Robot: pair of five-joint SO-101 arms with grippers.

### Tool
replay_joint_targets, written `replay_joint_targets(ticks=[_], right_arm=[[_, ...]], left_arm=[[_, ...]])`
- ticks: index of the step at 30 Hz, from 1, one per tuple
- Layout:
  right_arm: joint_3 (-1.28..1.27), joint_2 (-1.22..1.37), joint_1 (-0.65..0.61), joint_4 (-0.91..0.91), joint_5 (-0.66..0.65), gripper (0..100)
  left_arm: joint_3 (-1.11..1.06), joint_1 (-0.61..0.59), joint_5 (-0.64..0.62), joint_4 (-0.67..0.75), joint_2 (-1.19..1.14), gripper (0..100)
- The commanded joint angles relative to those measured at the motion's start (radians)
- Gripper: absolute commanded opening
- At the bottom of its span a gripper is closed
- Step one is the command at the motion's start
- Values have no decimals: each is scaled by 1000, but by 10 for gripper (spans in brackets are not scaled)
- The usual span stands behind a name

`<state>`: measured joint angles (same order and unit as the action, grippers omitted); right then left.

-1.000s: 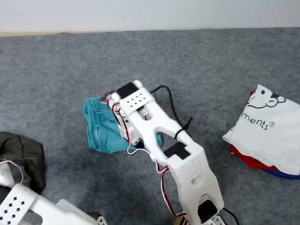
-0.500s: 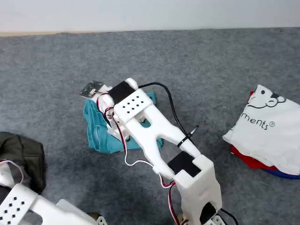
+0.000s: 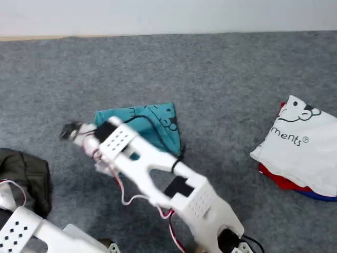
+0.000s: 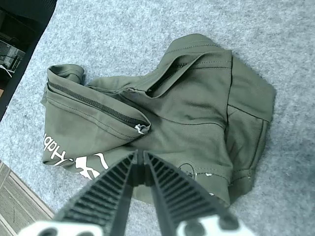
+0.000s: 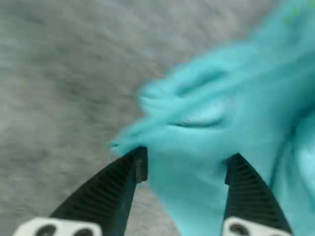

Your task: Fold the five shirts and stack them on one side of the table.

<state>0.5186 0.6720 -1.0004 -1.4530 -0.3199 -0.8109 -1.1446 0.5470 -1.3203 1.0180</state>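
Nearest the robot's base, at the left edge of the high view, the left arm (image 3: 21, 229) is raised over a crumpled olive-green shirt (image 3: 26, 176). In the left wrist view the left tool (image 4: 139, 155) has its two black ribbed fingers pressed together with nothing visibly between them. Their tips point at the olive-green shirt (image 4: 197, 98), which lies bunched on the grey surface (image 4: 275, 44) with a collar fold and white lettering showing.

Farther in, the right arm (image 3: 158, 168) stretches from the near edge toward the left. Its tool (image 3: 71, 130) is just past the left edge of the teal shirt (image 3: 150, 124), which lies roughly folded near the middle of the surface (image 3: 237, 79), partly under the arm. In the right wrist view the right tool (image 5: 187, 164) has its fingers spread apart, and a rumpled edge of the teal shirt (image 5: 221, 113) shows between them. Whether they touch the cloth cannot be told.

Well apart, at the right edge, a white shirt (image 3: 300, 147) with a cartoon print tops a stack, with a red shirt (image 3: 279, 180) and a blue shirt (image 3: 318, 195) peeking out beneath it.

Beyond the far edge of the surface stands a pale wall (image 3: 168, 16).
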Motion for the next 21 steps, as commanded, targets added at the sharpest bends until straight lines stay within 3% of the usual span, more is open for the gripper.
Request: replay_joint_targets(ticks=[1, 8, 15, 21], right_arm=[[172, -13, -58, -88, -8, 262], [465, -2, 15, -271, -14, 262], [474, 71, 203, -315, -14, 262], [480, 222, 165, -297, -12, 262]], left_arm=[[12, 5, -6, 18, 11, 8], [8, 5, -6, 18, 11, 8], [7, 5, -6, 18, 11, 8], [7, 6, -6, 18, 11, 8]])
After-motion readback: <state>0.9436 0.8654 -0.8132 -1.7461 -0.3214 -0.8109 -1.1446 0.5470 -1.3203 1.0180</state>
